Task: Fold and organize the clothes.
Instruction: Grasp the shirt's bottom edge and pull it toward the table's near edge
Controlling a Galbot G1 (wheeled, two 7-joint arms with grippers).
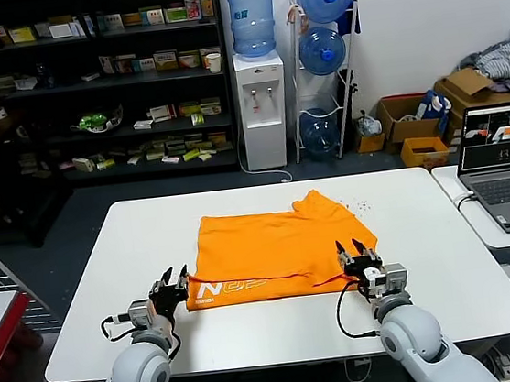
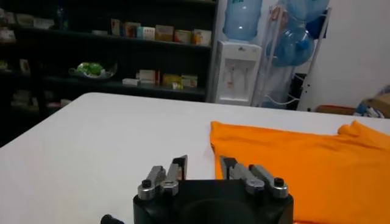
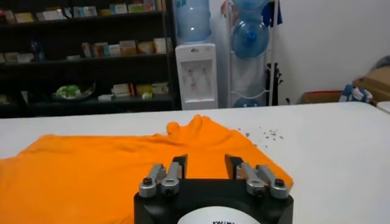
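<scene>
The orange T-shirt lies partly folded in the middle of the white table, with white lettering on its near left edge. My left gripper is open and empty at the shirt's near left corner; in the left wrist view its jaws straddle the shirt's edge. My right gripper is open and empty at the shirt's near right corner; in the right wrist view it sits over the orange fabric.
A laptop stands on a second table at the right. A water dispenser, spare bottles, shelves and cardboard boxes are behind the table. Small dark specks lie beside the shirt.
</scene>
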